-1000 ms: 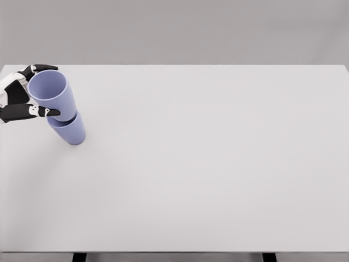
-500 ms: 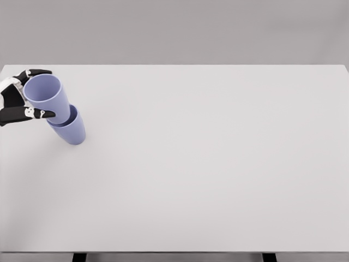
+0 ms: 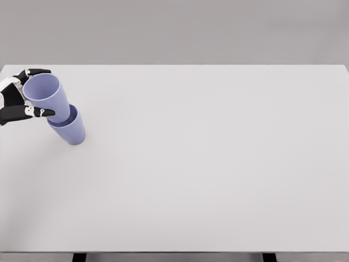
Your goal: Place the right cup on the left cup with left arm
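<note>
**A:** What does the head view show?

**B:** A pale table (image 3: 207,164) seen from above. At its far left, two lilac cups sit nested. The lower cup (image 3: 70,129) stands on the table, and the upper cup (image 3: 48,97) is seated in its mouth, leaning up and to the left. The left hand (image 3: 20,101) reaches in from the left edge, its dark fingers (image 3: 42,113) wrapped around the upper cup's wall on both sides. The right hand is out of view.

**A:** How would the cup handle?

**B:** It looks like light, stiff, smooth plastic (probably slippery), so I'd judge a grip around the mid-wall below the rim suits it best, with gentle pressure so that the tilted cup does not tip the stack
</note>
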Motion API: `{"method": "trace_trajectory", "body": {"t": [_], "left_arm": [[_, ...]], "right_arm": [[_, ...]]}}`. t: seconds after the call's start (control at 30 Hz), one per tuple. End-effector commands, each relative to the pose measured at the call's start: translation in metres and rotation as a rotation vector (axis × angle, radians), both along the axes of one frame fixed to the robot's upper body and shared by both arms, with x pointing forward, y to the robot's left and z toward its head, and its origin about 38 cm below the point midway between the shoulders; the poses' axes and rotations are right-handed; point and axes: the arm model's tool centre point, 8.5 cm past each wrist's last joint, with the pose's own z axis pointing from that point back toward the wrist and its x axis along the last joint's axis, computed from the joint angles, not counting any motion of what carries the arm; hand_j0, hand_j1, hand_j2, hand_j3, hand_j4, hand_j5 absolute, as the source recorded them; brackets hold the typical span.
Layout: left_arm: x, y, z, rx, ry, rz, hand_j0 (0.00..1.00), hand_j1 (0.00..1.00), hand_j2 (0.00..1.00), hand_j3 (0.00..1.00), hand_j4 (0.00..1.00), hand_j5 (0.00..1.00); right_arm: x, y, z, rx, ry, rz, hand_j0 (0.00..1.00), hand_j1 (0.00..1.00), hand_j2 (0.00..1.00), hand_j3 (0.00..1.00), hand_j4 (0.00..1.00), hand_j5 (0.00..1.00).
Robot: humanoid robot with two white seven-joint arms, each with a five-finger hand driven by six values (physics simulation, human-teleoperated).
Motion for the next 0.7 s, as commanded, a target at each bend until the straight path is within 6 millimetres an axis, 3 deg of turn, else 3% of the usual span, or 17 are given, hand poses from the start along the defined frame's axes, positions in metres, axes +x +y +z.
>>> {"method": "trace_trajectory", "body": {"t": [0.0,0.27,0.67], "left_arm": [[0.000,0.000,-0.001,-0.007,0.002,0.000,0.64,0.64,0.64,0.64,0.64,0.64],[0.011,0.001,-0.010,-0.011,0.031,0.011,0.64,0.64,0.64,0.64,0.64,0.64],[0.010,-0.003,-0.012,-0.009,0.034,0.000,0.64,0.64,0.64,0.64,0.64,0.64]], "right_arm": [[0.000,0.000,0.000,0.000,0.000,0.000,1.00,1.00,1.00,1.00,1.00,1.00],[0.000,0.000,0.000,0.000,0.000,0.000,1.00,1.00,1.00,1.00,1.00,1.00],[0.000,0.000,0.000,0.000,0.000,0.000,1.00,1.00,1.00,1.00,1.00,1.00]]}}
